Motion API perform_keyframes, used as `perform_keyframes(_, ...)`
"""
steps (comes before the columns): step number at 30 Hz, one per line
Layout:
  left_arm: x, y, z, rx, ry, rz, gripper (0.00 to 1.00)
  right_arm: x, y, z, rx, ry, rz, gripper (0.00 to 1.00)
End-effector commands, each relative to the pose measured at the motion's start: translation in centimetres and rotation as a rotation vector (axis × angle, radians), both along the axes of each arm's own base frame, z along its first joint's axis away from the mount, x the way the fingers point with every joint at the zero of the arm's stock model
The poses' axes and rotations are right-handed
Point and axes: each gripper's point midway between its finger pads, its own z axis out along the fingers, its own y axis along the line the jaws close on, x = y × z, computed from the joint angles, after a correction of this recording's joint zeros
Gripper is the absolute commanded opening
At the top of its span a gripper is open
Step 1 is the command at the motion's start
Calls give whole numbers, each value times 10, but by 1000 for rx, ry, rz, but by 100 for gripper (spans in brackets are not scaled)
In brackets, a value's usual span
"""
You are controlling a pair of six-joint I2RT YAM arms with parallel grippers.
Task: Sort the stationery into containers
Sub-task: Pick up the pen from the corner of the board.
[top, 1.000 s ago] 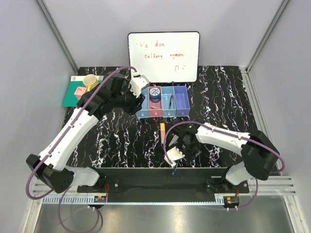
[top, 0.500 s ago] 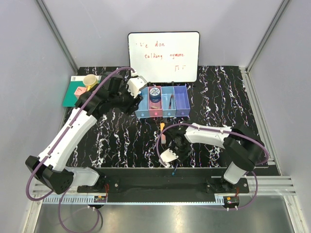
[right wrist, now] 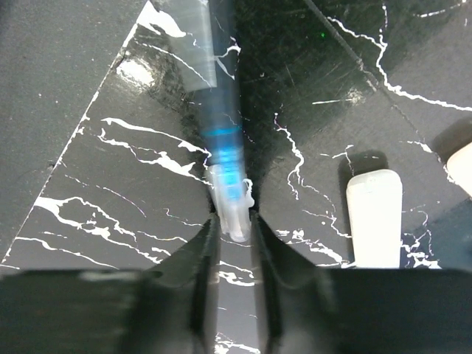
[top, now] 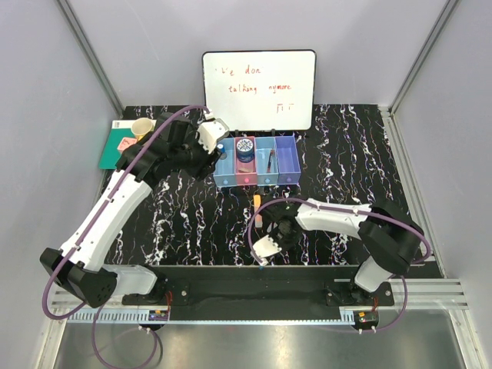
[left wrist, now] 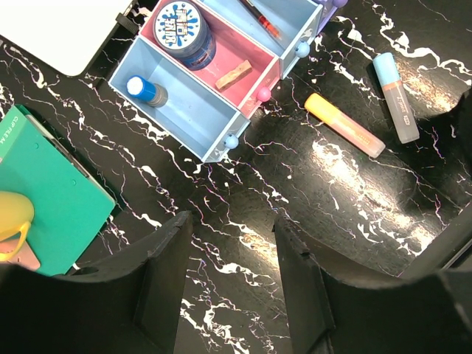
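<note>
The disc [left wrist: 184, 33] sits in the bins' [left wrist: 193, 125] 2nd compartment from left; 2 markers [left wrist: 344, 125] lie before them.

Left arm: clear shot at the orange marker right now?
Probably yes. The left gripper is open and empty, and the orange marker lies flat on the table beside the containers, nothing over it. The right gripper, shut on a pen, sits close by.

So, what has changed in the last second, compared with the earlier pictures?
The right pincer, shut on the pen, moved a little to the left. The left pincer, open, drew back slightly to the left, away from the bins. The bins, what lies in them, and the orange marker stayed in place.
</note>
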Motion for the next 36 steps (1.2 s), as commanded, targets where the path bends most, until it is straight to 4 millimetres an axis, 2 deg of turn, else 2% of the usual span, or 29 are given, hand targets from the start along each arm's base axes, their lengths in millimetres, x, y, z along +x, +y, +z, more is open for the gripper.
perform_keyframes(1, 6, 3, 20, -11, -60, 13, 54, 0, 12, -12, 58, -25, -9, 19)
perform_keyframes(4, 7, 4, 23, -8, -66, 15, 53, -2, 12, -13, 68, -30, -15, 1)
perform_keyframes(5, 8, 3, 24, -9, -66, 16, 54, -2, 13, -12, 71, -33, -15, 0)
perform_keyframes(11, 6, 4, 27, -9, -66, 19, 54, 2, 9, -5, 71, -74, -35, 0)
perform_keyframes(16, 5, 6, 25, -3, -60, 24, 54, 3, 4, 20, 109, -125, -43, 0)
perform_keyframes(21, 5, 6, 21, 0, -49, 26, 54, -6, 5, 52, 180, -102, -108, 0)
perform_keyframes(25, 5, 7, 20, 3, -49, 28, 54, -5, 18, 78, 252, -80, -239, 0)
perform_keyframes(31, 4, 10, 13, 17, -40, 32, 54, -4, 39, 99, 330, -11, -472, 0)
perform_keyframes(36, 3, 12, 12, 17, -37, 38, 53, 15, 57, 116, 423, 47, -672, 0)
